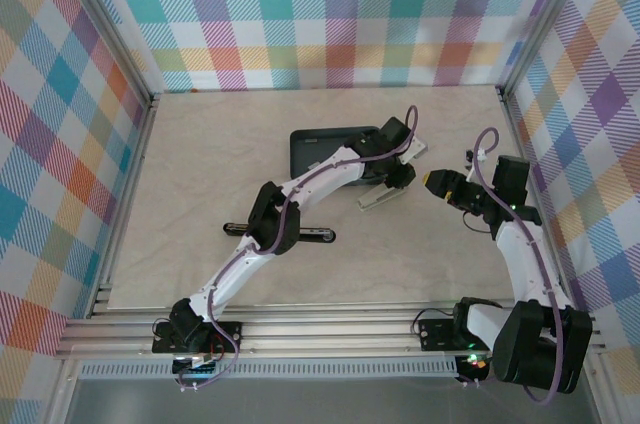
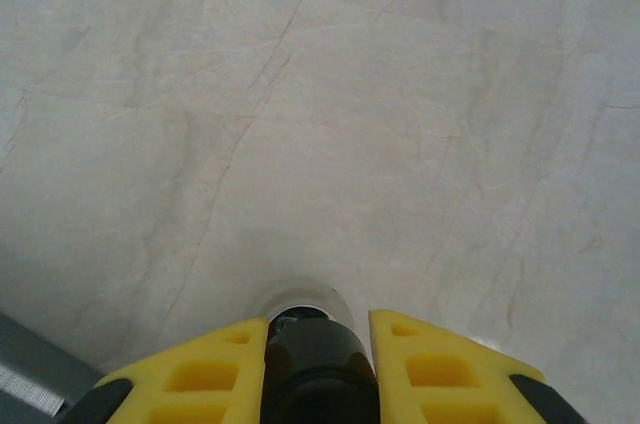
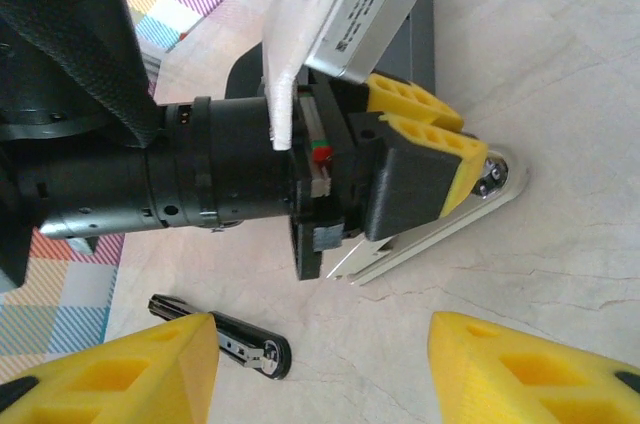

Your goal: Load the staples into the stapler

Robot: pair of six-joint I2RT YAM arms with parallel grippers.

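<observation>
The silver-white stapler lies diagonally beside the tray, which holds a ribbed strip of staples.

Stapler mostly hidden under left arm wrist, tray right end too. Staples too small to make out. Right gripper fingers cut off by picture's bottom edge.

pale veined table beneath and ahead of the left jaws; dark grey tray flat on it, just beside those jaws; plaid walls well beyond them; metal rail far behind.
</observation>
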